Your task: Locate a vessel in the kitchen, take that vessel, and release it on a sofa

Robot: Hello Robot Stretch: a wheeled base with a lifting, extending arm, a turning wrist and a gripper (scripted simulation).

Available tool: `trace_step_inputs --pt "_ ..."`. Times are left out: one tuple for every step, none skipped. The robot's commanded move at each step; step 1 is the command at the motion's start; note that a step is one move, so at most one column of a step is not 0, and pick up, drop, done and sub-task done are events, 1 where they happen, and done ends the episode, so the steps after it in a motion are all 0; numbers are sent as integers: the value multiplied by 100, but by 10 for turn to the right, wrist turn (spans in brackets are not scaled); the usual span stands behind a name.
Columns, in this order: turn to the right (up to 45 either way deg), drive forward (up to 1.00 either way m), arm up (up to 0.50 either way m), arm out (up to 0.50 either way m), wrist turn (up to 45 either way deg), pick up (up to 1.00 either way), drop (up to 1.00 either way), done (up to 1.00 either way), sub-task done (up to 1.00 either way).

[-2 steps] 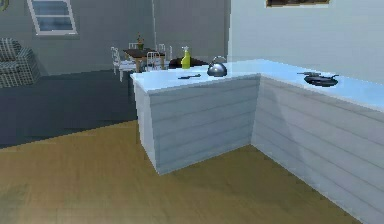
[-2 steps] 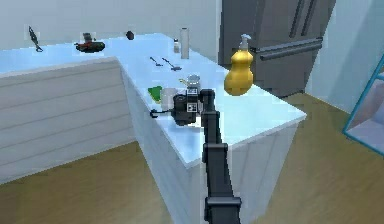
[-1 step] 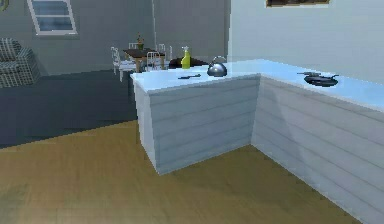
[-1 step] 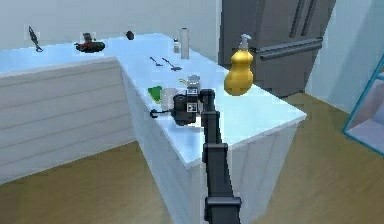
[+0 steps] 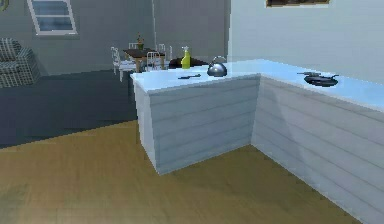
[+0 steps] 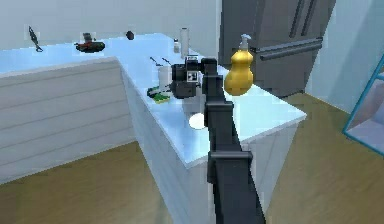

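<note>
A grey refrigerator [image 6: 275, 35] is seen beyond and right of the end effector [image 6: 178, 80]. The white counter [image 6: 250, 118] lies beneath it. A yellow gourd-shaped bottle [image 6: 238, 72] is placed to its right, and a small white vessel [image 6: 162, 76] just left. Whether anything is held cannot be told.
</note>
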Motion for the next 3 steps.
trace_step_inputs --pt "0 0 6 0 0 0 0 0 0" --pt "0 0 0 0 -450 0 0 0 0" --pt "0 0 0 0 -450 0 0 0 0"
